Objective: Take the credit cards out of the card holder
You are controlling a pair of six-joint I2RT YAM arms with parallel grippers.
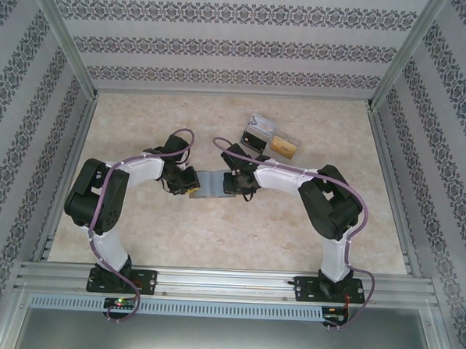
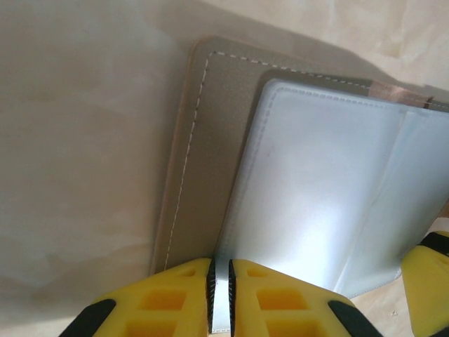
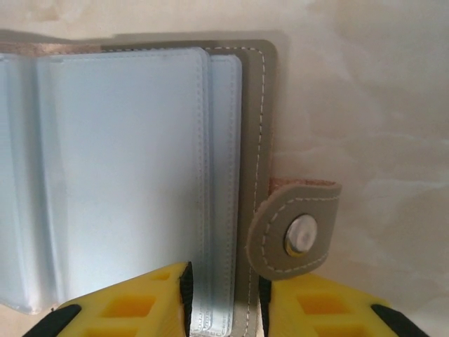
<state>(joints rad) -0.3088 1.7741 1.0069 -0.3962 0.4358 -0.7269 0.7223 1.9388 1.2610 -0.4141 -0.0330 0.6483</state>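
The open holder (image 3: 126,161) is laid flat on the worktop (image 3: 379,105); its right edge, beside the snap tab (image 3: 298,235), is straddled by the parted right claw (image 3: 224,305).

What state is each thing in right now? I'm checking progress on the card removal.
card holder: open flat.
clear sleeves: those in view empty.
snap tab: unfastened.
left gripper: slightly open at a sleeve edge.
right gripper: open, straddling the holder's snap-side edge.
credit cards: in the clear tray.
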